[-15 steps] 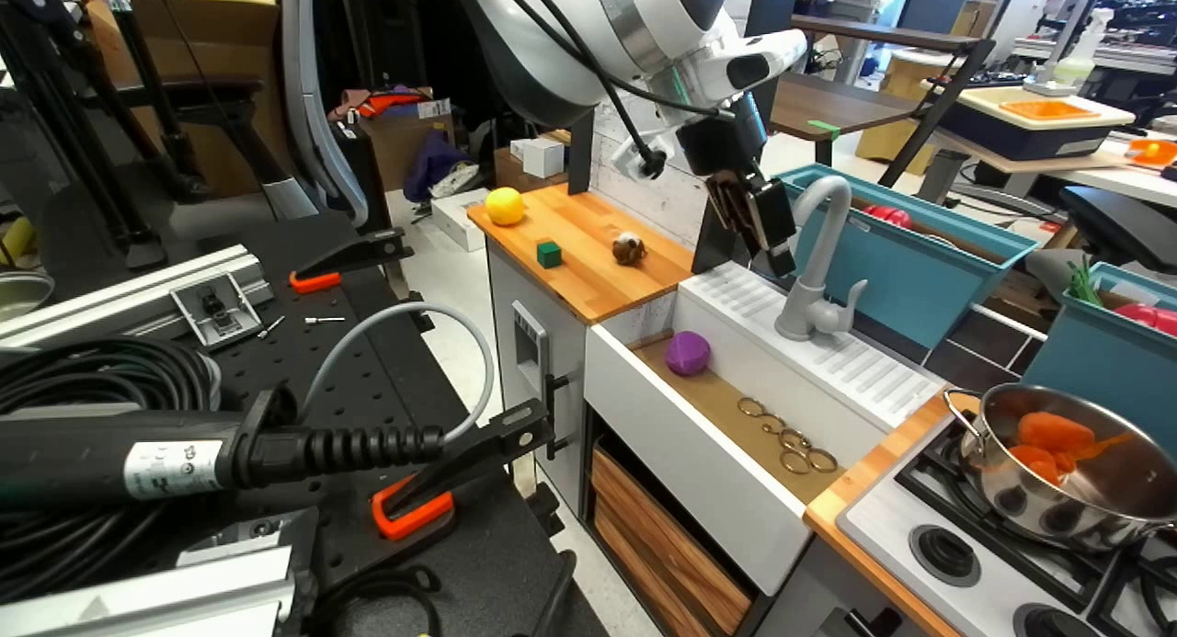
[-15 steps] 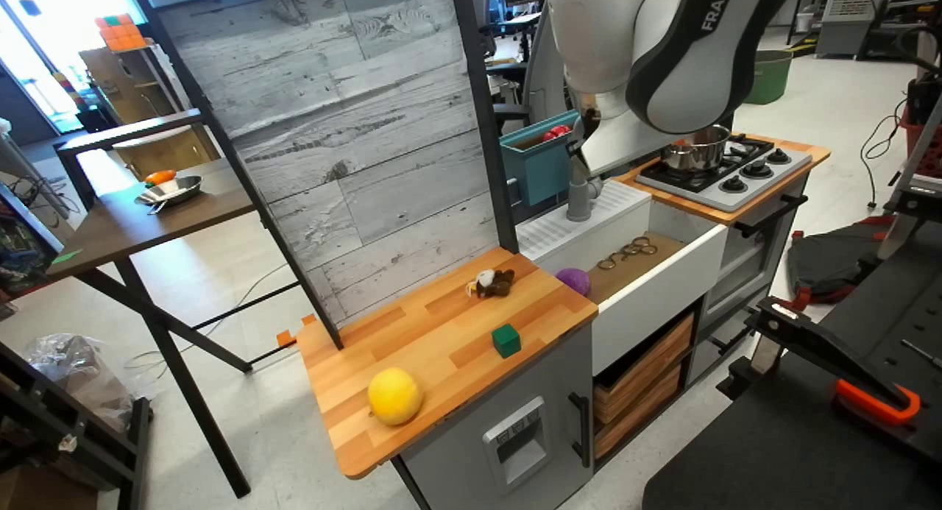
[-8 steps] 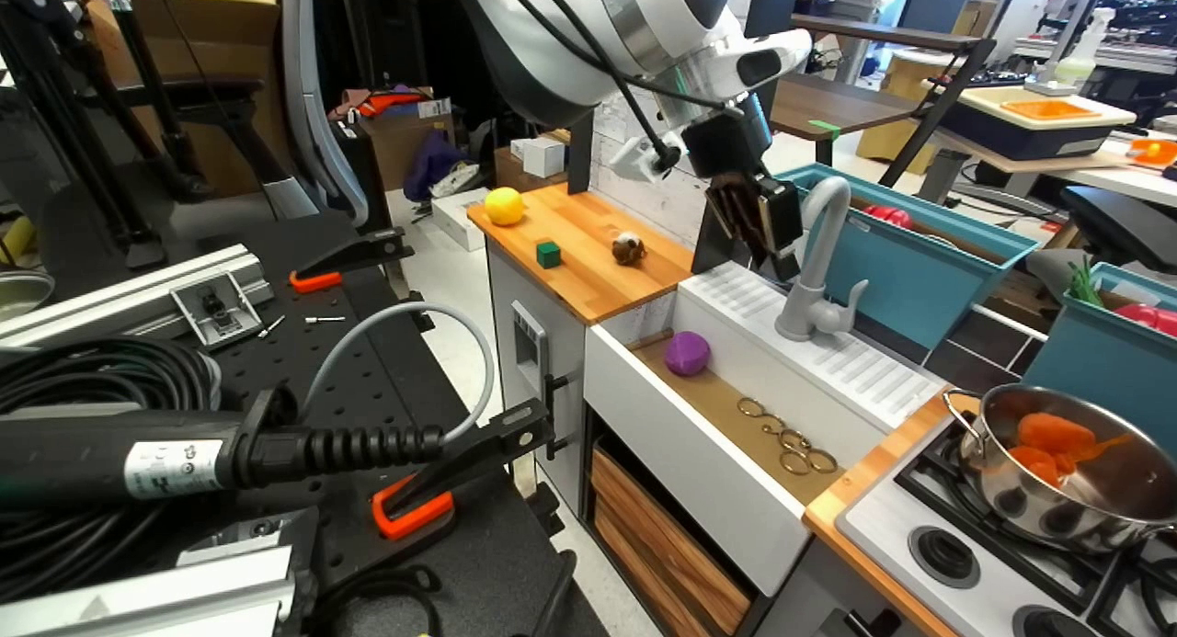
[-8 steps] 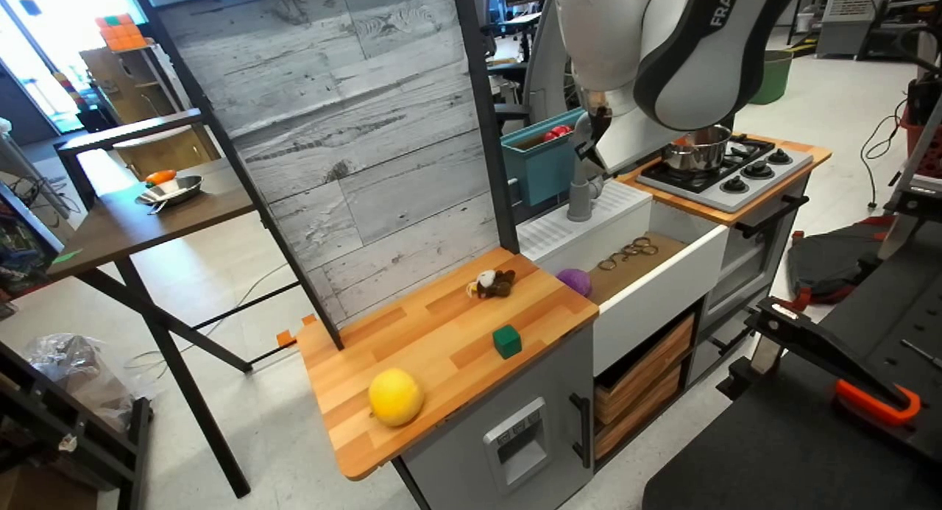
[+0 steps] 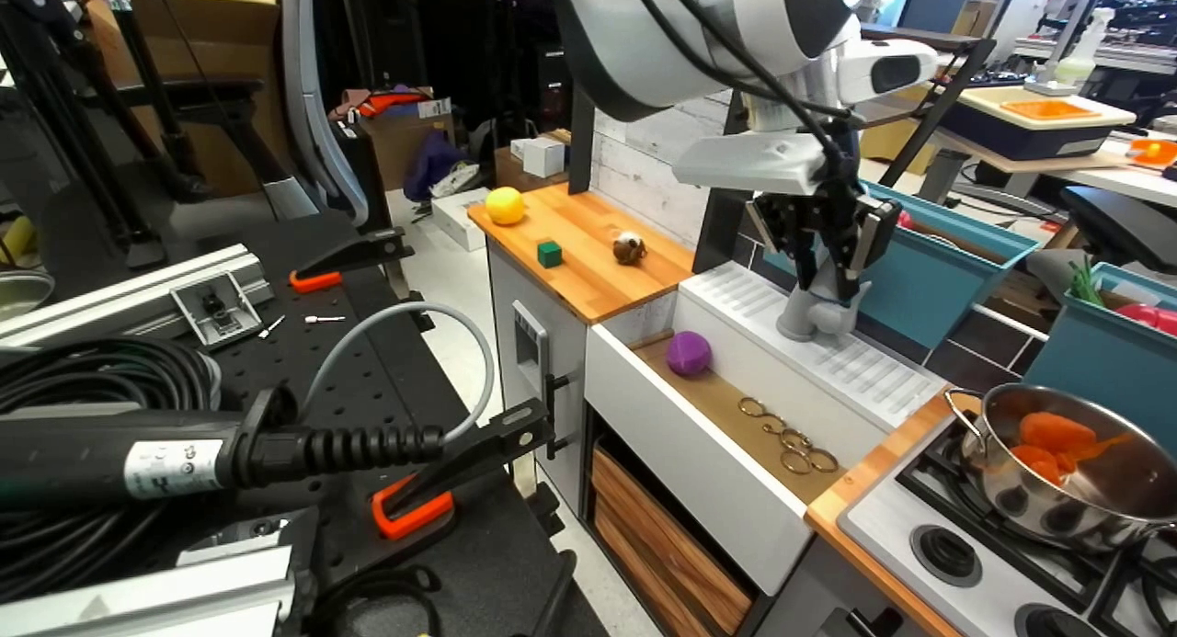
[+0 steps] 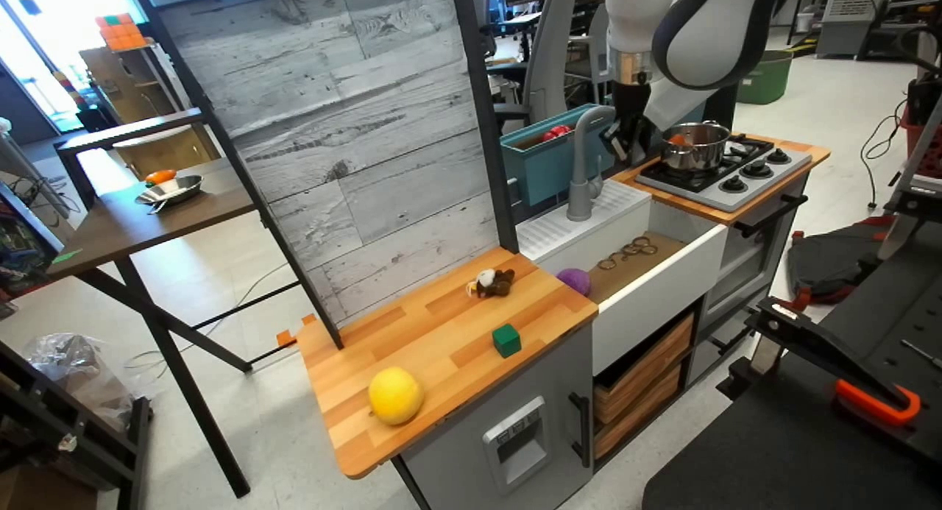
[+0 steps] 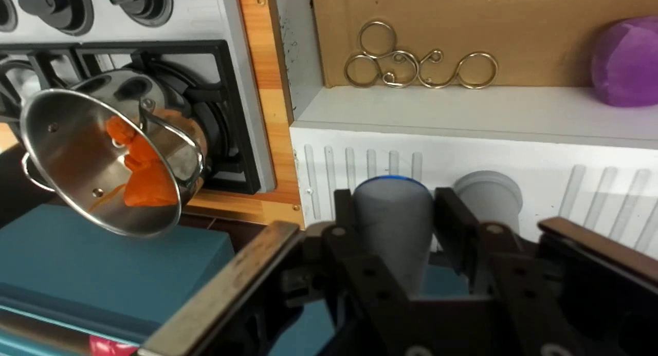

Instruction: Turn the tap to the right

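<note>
Tap spout (image 7: 394, 214) between the fingers (image 7: 343, 207)

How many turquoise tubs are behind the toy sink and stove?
2. In an exterior view, one tub is behind the tap, partly covered by the gripper; the other tub, behind the pot, runs off the edge. More may be hidden.

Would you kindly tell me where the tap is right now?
In both exterior views, the tap stands on the ribbed white ledge, left of the steel pot; in the wrist view, its spout sits between the fingers of the gripper.
</note>
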